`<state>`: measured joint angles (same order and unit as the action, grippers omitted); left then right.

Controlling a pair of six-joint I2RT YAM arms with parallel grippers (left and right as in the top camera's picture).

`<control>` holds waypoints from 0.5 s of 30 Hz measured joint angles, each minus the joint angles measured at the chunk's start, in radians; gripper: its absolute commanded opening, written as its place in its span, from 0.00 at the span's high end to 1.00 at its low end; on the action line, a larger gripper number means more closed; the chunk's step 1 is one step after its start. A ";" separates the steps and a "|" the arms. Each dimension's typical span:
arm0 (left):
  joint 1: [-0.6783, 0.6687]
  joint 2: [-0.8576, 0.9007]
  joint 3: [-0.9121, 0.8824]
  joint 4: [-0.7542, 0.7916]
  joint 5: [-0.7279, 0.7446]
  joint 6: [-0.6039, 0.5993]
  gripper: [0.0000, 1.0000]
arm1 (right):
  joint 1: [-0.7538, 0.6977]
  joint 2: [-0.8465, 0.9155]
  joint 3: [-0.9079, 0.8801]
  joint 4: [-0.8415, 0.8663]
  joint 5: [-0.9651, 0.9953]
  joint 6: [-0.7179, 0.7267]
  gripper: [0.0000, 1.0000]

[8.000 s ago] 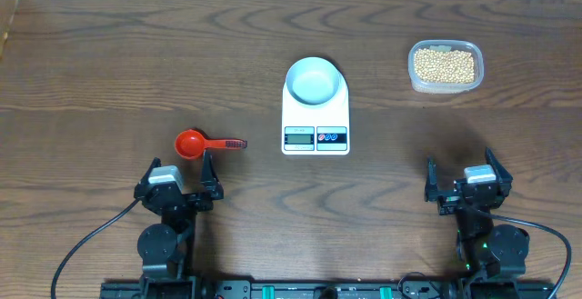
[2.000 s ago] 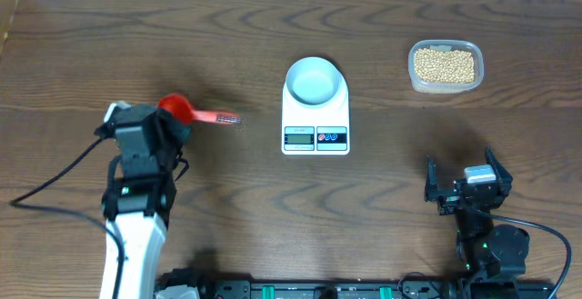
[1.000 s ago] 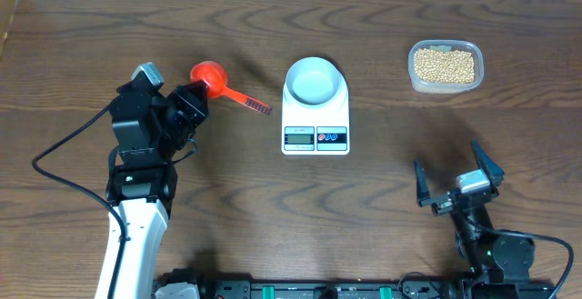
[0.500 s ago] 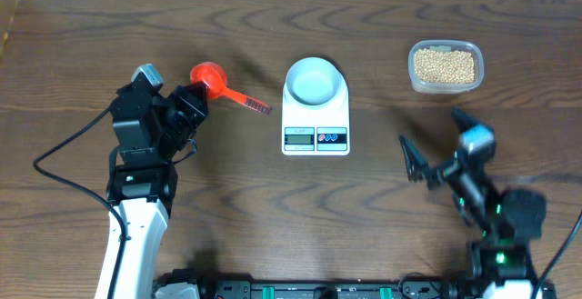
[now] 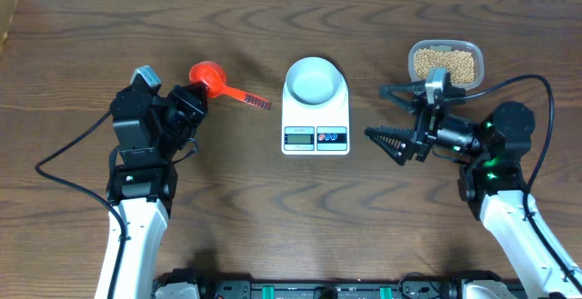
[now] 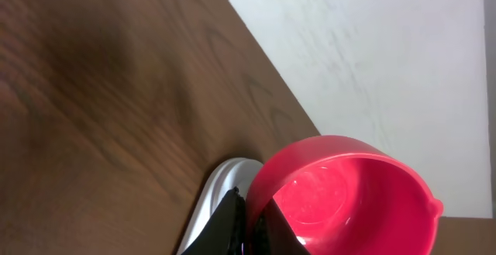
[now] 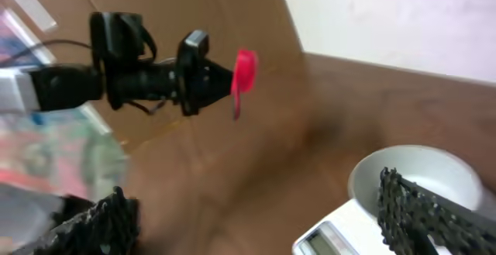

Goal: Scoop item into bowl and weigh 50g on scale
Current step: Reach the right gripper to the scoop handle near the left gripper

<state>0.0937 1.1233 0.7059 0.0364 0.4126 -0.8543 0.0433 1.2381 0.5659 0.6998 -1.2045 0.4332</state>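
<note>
A dark wood table (image 5: 273, 208) ran up to a pale wall, with the scale (image 5: 316, 117) near its middle and the bowl (image 5: 315, 83) sitting on the scale's far half, empty. The beans (image 5: 444, 64) lay heaped in a clear tub (image 5: 411, 70) well off to the right of the scale, not 1 of them yet moved.

The left gripper (image 5: 194, 95) was clamped shut on a red scoop (image 5: 207, 74), raised above the table to the left of the scale. From the left wrist view the fingers (image 6: 242, 222) seemed to pinch the cup's wall, not the handle, which pointed free toward the scale. The right gripper (image 5: 386, 115) hung with its 2 fingers spread wide and nothing between them, just right of the scale and near the tub.

By my judgement the beans would handle as hard, light, round grains that roll and bounce (no use pinching them singly), so they had to go by the scoopful. The scoop looked stiff and light; a hold on the cup's wall could foul the dip into the tub, and a grip on the handle would likely serve better. The tub looked thin and light too, apt to slide under a pushing scoop, so the free gripper might steady it by the rim.
</note>
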 measured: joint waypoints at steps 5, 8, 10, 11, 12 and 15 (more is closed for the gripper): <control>-0.005 0.000 0.000 -0.013 0.000 -0.030 0.93 | 0.037 0.000 0.002 0.045 0.139 0.128 0.05; -0.024 0.000 0.000 -0.013 0.000 -0.037 0.93 | 0.119 0.000 0.004 0.036 0.292 0.153 0.07; -0.049 0.000 0.000 -0.013 0.000 -0.037 0.93 | 0.173 0.003 0.013 0.008 0.374 0.163 0.07; -0.059 0.000 0.000 -0.013 0.000 -0.037 0.93 | 0.216 0.014 0.032 -0.031 0.442 0.162 0.09; -0.070 0.000 0.000 -0.013 0.001 -0.038 0.93 | 0.240 0.030 0.048 -0.041 0.480 0.162 0.11; -0.085 0.000 0.000 -0.012 0.000 -0.042 0.93 | 0.274 0.094 0.116 -0.079 0.546 0.162 0.21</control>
<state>0.0090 1.1233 0.7059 0.0242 0.4129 -0.8963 0.3172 1.3323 0.6819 0.6205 -0.6586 0.5953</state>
